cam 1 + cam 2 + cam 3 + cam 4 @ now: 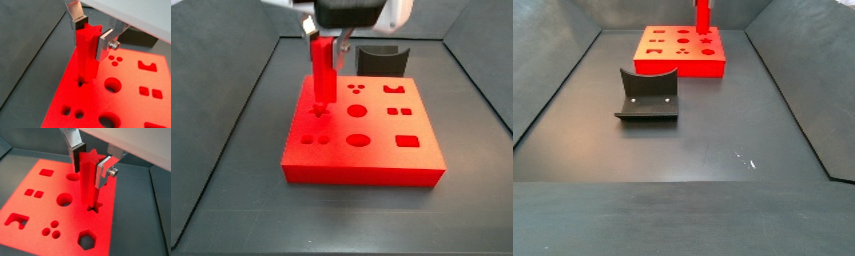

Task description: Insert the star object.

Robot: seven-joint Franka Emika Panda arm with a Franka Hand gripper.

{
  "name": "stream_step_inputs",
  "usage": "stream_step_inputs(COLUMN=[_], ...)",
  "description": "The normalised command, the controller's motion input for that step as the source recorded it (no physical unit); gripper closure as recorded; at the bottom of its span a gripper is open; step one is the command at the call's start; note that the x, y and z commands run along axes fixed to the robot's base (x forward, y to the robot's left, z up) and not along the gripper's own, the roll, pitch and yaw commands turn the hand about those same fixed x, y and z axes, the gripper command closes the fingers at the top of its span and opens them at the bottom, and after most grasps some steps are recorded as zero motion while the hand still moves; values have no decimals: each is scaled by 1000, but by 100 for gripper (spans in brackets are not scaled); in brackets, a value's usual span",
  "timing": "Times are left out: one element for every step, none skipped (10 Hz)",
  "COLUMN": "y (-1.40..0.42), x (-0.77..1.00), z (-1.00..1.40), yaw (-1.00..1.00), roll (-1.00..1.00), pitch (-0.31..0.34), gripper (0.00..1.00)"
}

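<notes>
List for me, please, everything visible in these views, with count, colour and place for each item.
star object: one, bright red, upright between the gripper's fingers, its lower end at the star-shaped hole of the block.
block: one, flat, red, with shaped holes, on the dark floor at the far end of the bin in a side view.
holder: one, dark grey, curved, on the floor apart from the block, nearer the middle of the bin in a side view.
bin walls: dark grey, sloping up around the floor.
gripper: one, silver finger plates with dark pads, above the block, closed on the upper part of the star object.
</notes>
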Motion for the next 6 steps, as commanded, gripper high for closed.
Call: stream_step_inputs(y=[0, 120, 57, -34, -94, -43], x=[-43, -200, -226, -91, 0, 54], z=[-191, -191, -197, -149, -131, -103], yaw=[0, -3, 0, 46, 34, 0], roll=[-40, 0, 29, 110, 123, 84], pitch=[-76, -31, -3, 0, 0, 0], gripper=[100, 100, 100, 100, 100, 100])
